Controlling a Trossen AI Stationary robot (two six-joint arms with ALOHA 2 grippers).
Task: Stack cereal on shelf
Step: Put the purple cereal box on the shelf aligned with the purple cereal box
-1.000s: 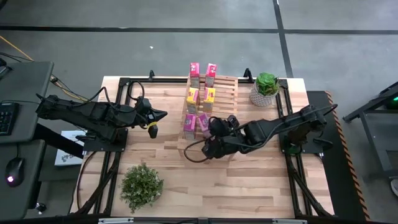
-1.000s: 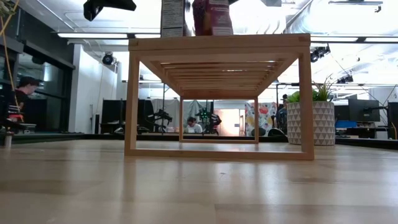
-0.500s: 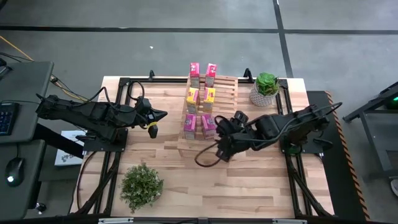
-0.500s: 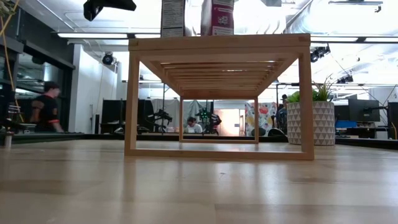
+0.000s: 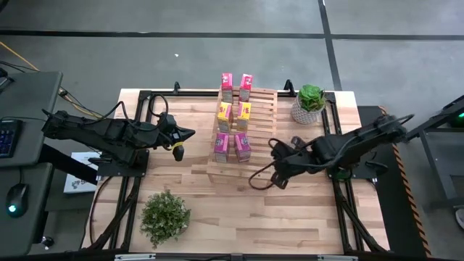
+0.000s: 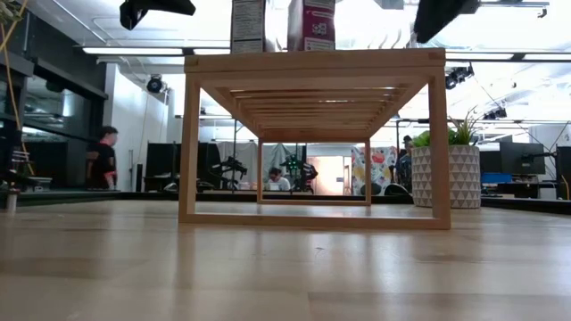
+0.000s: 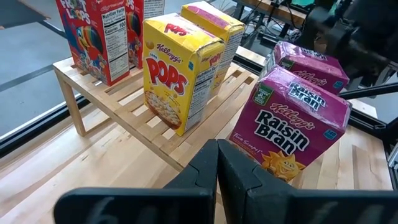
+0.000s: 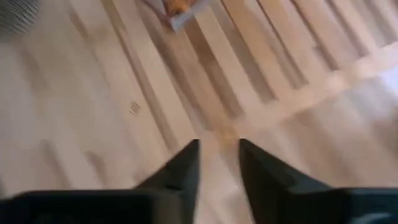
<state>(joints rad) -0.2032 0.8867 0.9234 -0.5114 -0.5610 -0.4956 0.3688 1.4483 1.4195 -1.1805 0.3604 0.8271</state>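
Your shelf (image 5: 245, 127) stands a little toward the far edge of the counter (image 5: 217, 210), near its middle, and all six cereal boxes (image 5: 233, 116) are on it in three pairs: red ones (image 5: 235, 87) nearest the far edge, yellow ones (image 5: 233, 111) in the middle, magenta ones (image 5: 232, 146) nearest the front edge.

Your right gripper (image 5: 278, 172) sits over bare counter just off the shelf's front right corner, clear of the nearest magenta box (image 5: 243, 146) and touching nothing. Its jaws stand a narrow gap apart with nothing between them; in the right wrist view the fingers (image 8: 180, 171) point at the counter planks beside the shelf's slats (image 8: 261, 62).

Your left gripper (image 5: 179, 143) waits on the left side of the shelf, near the magenta pair but apart from it. Its jaws are closed together, pads touching, holding nothing. From the left wrist view the fingers (image 7: 214, 174) face the Raisin Bran box (image 7: 292, 127) at the shelf's front end, with a yellow Pops box (image 7: 177, 71) on the same level.

A potted plant (image 5: 310, 103) stands near the far right corner of the counter, and a second bushy plant (image 5: 164, 215) sits near the front left.
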